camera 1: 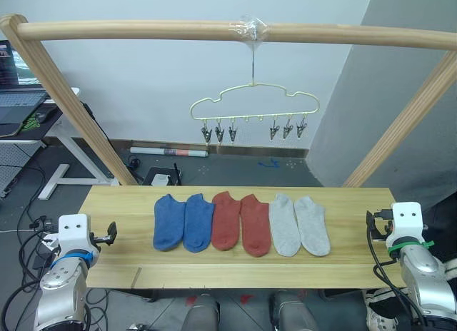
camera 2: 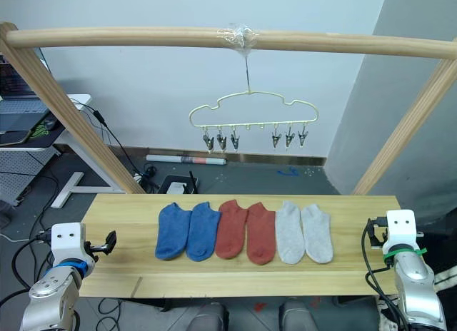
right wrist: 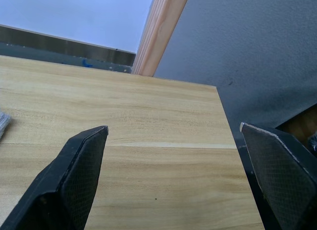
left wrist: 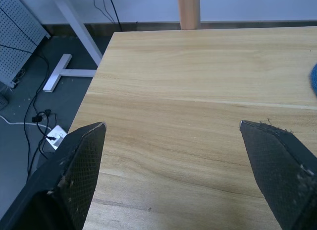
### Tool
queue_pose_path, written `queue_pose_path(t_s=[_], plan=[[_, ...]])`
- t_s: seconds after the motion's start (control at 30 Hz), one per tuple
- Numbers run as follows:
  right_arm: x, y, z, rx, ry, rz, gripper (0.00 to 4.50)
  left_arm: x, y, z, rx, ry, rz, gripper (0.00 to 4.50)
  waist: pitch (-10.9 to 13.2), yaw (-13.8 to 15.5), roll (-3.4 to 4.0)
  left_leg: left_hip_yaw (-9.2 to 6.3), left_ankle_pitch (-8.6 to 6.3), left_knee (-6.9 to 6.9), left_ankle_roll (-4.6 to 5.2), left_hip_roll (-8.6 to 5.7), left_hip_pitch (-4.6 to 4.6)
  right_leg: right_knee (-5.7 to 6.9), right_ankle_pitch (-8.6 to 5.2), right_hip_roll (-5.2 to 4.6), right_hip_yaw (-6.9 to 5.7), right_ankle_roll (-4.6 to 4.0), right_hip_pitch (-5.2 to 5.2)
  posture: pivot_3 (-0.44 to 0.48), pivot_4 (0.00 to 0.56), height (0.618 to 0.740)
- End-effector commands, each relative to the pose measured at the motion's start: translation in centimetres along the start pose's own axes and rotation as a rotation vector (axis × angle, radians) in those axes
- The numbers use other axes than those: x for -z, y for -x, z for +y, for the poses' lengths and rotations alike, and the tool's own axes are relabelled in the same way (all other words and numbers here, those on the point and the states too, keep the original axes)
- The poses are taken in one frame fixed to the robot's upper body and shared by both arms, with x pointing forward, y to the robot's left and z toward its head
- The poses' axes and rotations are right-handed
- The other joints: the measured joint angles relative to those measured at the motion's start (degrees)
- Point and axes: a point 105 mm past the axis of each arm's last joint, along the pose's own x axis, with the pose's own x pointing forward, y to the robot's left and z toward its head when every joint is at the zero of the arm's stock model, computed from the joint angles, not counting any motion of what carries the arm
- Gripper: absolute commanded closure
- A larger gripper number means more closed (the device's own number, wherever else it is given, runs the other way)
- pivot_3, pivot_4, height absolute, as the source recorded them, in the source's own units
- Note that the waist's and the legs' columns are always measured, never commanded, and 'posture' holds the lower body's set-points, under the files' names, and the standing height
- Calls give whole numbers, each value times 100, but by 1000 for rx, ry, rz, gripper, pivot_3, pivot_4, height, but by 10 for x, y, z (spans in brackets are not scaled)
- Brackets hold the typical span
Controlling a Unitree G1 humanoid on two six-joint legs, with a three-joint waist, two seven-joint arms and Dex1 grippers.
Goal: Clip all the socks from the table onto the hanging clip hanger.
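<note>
6 socks point(camera 1: 241, 223) flat on the table point(camera 1: 121, 202), clip hanger point(camera 1: 253, 105) overhead, left gripper point(left wrist: 171, 133) and right gripper point(right wrist: 173, 136) wide apart, empty.

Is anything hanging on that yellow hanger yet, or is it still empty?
Empty. The hanger hangs from the pole with bare clips, and all six socks lie flat on the table.

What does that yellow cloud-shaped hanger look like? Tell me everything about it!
The clip hanger is thin pale yellow wire bent into a cloud outline. Its top hook hangs from the middle of the wooden pole, at a spot wrapped in clear tape. Six small metal clips dangle along its bottom bar, three on each side, with a few bare loops between. Every clip is empty. It hangs level above the table, behind the row of socks, touching nothing else.
</note>
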Motion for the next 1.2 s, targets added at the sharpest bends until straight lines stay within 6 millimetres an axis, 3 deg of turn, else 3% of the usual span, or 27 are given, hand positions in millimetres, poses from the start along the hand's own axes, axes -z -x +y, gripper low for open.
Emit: queue_pose_path(t_s=[0.03,0.87,1.2], plan=[[-16,0,-12,33,17,-60,0,-14,1,10,-25,-11,-46,20,0,-1,0,0,0,0,0,0,0,0,0,0,0,0,0,140,126,740],[-19,-2,-8,17,30,-62,0,-23,2,9,-21,5,-77,20,0,-1,0,0,1,2,1,0,6,6,0,0,1,0,3,143,141,740],[-44,-6,18,-152,72,-136,0,-68,28,-37,174,19,-204,20,48,-7,-7,1,0,3,1,1,7,7,0,0,5,0,4,133,176,740]])
